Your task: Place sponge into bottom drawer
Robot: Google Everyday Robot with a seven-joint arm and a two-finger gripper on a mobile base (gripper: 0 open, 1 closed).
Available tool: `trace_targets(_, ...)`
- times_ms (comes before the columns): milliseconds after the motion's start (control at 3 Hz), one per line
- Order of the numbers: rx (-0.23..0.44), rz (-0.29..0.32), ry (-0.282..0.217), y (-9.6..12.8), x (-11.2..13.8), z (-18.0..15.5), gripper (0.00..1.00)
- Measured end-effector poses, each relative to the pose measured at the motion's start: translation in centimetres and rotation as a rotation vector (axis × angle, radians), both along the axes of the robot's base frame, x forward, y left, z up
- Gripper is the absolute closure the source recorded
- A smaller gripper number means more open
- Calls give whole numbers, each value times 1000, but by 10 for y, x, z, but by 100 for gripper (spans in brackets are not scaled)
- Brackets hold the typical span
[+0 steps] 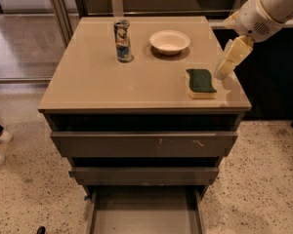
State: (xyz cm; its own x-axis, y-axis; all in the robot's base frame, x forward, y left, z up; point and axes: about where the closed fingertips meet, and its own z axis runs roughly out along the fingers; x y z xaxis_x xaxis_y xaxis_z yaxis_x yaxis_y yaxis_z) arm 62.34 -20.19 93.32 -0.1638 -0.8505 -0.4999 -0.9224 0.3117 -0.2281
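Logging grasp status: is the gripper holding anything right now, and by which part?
Nothing is held. The gripper hangs just right of the sponge, which lies flat on the cabinet top.

Arm in from the upper right.
The white arm [273,6] slants down and leftward; its pale tool [221,72] points downward, tilted, at the view's right side.

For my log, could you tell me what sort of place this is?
Probably an office kitchenette: a drawer cabinet topped with a bowl, drink can and sponge, on speckled floor. The gripper hovers beside the sponge.
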Motion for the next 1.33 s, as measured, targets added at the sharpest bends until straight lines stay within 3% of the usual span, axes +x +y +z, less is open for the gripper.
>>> trace_targets(333,66,20,6,15,14,-28,0)
trace_targets(667,89,15,26,18,16,-51,0)
trace_targets(1333,81,-7,86,15,15,-91,0)
